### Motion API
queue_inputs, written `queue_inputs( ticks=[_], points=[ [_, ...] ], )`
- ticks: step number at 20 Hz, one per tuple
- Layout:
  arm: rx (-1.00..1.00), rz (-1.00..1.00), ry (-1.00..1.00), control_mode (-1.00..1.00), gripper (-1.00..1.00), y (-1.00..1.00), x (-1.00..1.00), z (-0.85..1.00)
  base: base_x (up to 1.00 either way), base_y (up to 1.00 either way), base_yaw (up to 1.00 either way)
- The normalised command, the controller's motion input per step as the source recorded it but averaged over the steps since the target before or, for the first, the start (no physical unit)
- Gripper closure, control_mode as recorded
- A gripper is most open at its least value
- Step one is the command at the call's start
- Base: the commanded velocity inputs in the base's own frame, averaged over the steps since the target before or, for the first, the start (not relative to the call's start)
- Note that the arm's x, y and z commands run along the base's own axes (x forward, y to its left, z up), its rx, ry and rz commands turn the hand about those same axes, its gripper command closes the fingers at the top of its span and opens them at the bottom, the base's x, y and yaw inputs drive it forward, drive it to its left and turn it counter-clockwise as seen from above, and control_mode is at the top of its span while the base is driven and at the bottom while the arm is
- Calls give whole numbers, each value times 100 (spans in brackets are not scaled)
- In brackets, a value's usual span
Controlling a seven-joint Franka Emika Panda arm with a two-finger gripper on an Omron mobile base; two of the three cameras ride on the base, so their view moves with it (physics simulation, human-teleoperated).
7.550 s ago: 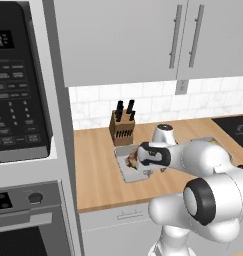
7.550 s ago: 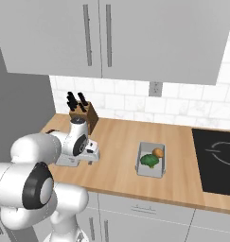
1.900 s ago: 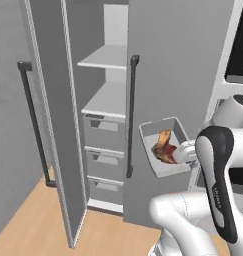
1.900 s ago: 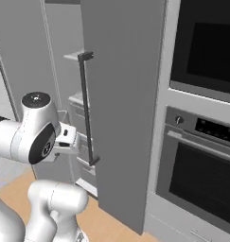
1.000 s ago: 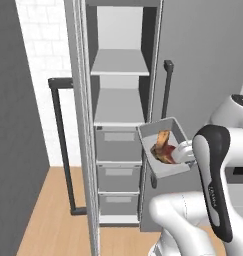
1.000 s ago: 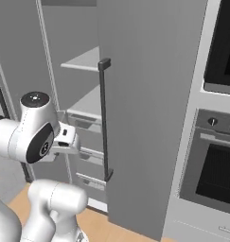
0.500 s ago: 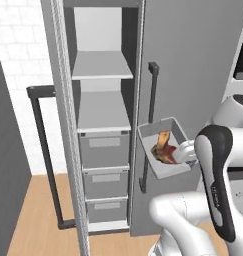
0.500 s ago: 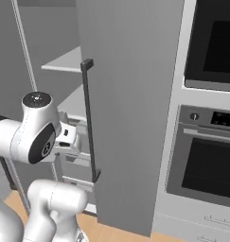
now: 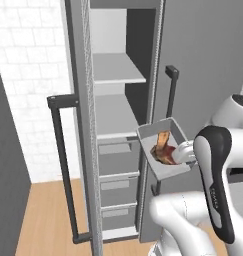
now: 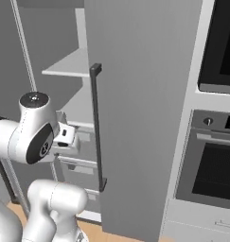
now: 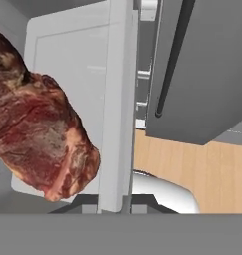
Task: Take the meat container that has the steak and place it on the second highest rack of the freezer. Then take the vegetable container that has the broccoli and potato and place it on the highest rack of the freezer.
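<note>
The meat container [image 9: 165, 167], a pale grey open tray, hangs tilted in front of the open freezer [image 9: 108, 35], just right of its drawers. The steak [image 9: 162, 150], brown and reddish, lies in it and looms large in the hand view [image 11: 40, 134]. My gripper [image 9: 183, 152] is shut on the container's right rim; in the hand view that wall [image 11: 115, 99] runs up from between my gripper [image 11: 115, 203] fingers. The highest rack [image 9: 118, 75] and the second highest rack [image 9: 113, 122] are both bare. The vegetable container with the broccoli and potato is out of view.
Three grey drawers [image 9: 115, 152] sit under the racks. The freezer's left door stands open with a dark bar handle [image 9: 63, 165]; another grey door with a handle [image 10: 96, 127] stands close to my right. A black oven [image 10: 211, 165] is further right. Wooden floor [image 11: 192, 169] lies below.
The whole picture has shifted: the base has moved, so the freezer's opening now sits nearer and more squarely ahead. The container stays gripped in the same place relative to my arm.
</note>
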Motion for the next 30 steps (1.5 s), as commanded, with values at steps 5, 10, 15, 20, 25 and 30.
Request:
queue_inputs(
  ticks=[5, 10, 15, 20, 25, 30],
  points=[
    [0, 0, 0, 100, 100, 0, 0, 0, 48, 2, -4],
    [0, 0, 0, 100, 100, 0, 0, 0, 1, 0, 0],
    [0, 0, 0, 100, 100, 0, 0, 0, 0, 0, 0],
    [0, 0, 0, -100, 100, 8, 13, 0, 0, 0, 0],
    [-4, -2, 5, -100, 100, 41, 77, -1, 0, 0, 0],
    [-7, -11, 11, -100, 100, 50, 90, 0, 0, 0, 0]
  ],
)
